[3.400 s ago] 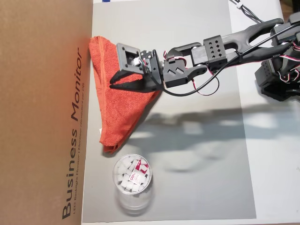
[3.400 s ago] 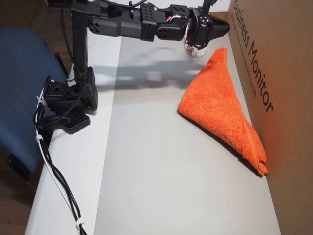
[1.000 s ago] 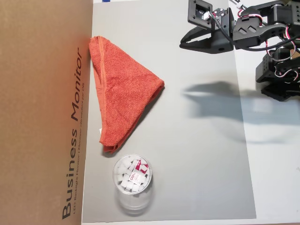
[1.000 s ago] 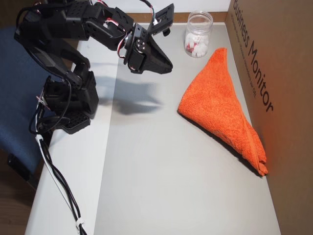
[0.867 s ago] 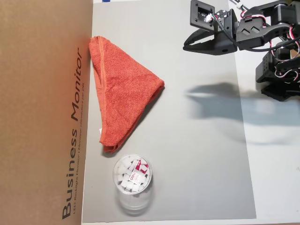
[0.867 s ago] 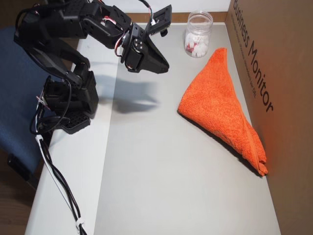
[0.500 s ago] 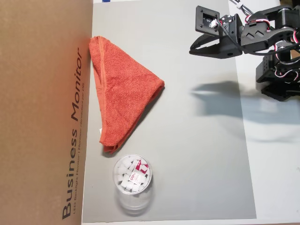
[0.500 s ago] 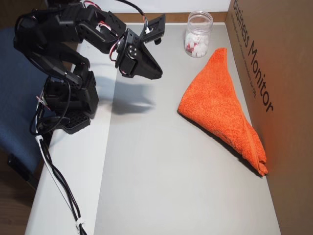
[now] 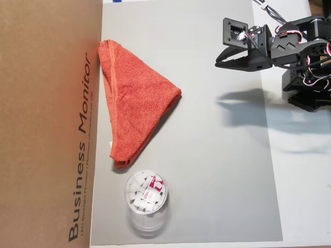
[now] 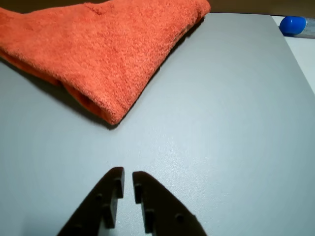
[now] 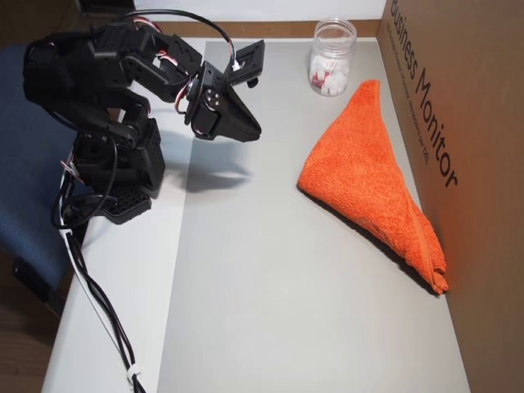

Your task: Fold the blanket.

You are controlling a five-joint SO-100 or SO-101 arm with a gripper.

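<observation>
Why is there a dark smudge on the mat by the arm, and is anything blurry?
In both overhead views the smudge is the arm's soft shadow on the mat. In an overhead view the jar looks smeared at its lower part. The wrist view blurs the gripper slightly.

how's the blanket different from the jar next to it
The blanket is orange-red terry cloth, opaque and soft; the jar is clear hard plastic with small white pieces showing inside. The blanket lies flat, folded into a triangle, while the jar stands upright. The blanket covers far more of the grey mat than the jar. Both sit on that mat beside the cardboard box, apart from each other, and neither is touched by the gripper.
</observation>
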